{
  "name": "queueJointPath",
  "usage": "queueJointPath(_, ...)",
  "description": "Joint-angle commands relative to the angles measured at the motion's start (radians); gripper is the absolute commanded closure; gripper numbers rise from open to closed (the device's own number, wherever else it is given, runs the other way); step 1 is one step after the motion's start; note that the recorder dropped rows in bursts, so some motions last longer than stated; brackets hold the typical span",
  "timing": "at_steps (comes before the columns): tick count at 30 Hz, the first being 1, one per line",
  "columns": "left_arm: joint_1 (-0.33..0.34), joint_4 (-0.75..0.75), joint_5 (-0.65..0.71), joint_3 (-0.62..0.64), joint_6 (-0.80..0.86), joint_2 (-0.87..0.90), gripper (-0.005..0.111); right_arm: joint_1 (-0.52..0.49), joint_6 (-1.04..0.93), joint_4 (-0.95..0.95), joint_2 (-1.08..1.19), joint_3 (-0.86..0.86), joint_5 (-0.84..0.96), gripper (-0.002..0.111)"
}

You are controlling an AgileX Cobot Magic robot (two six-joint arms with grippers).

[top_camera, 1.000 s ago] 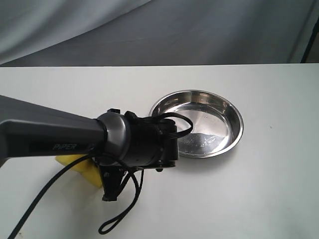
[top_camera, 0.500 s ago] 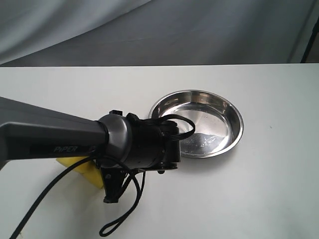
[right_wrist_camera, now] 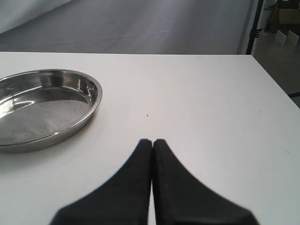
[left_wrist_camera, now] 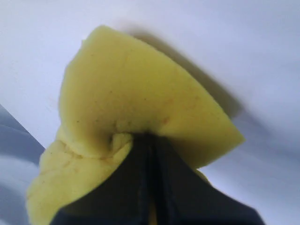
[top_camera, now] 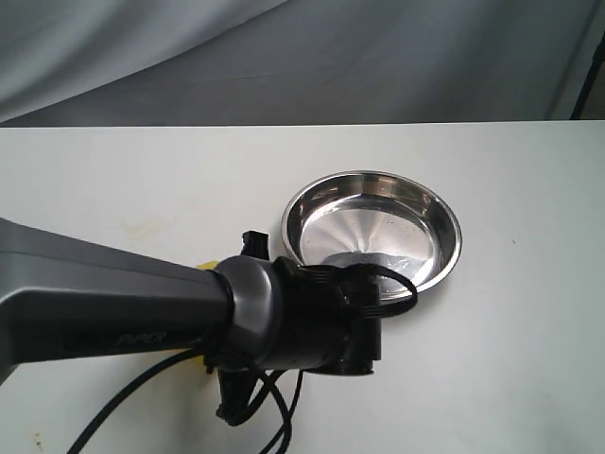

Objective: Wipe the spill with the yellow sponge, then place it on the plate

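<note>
Pinching hard, the left pincer (left_wrist_camera: 147, 140) has its two dark fingers shut tight on the yellow sponge (left_wrist_camera: 140, 93). This sponge is soft, bright yellow foam with tiny brown specks, and the squeeze has folded it, so it bulges out on both sides of the fingers. It is over the white table (top_camera: 529, 359), and I cannot tell if it touches the top. From the outside camera, the big dark left arm (top_camera: 142, 312) hides nearly all of the sponge, and only a little yellow bit peeks out just beside the plate (top_camera: 454, 236). That plate is round, shiny metal with a raised rim. I count one sponge, one plate and two pincers. Over by the plate's other side, the right pincer (right_wrist_camera: 152, 143) has its fingers pressed together with nothing between them.
</note>
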Motion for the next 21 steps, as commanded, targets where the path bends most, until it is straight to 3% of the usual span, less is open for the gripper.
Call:
queueJointPath(1, -0.037, -0.077, -0.090, -0.002, 0.001, 0.001, 0.107, -0.003, 0.001, 0.005, 0.003, 0.004, -0.008, 0.108)
queueJointPath(21, -0.066, -0.103, -0.179, -0.002, 0.048, 0.001, 0.107, -0.003, 0.001, 0.005, 0.003, 0.004, -0.008, 0.108)
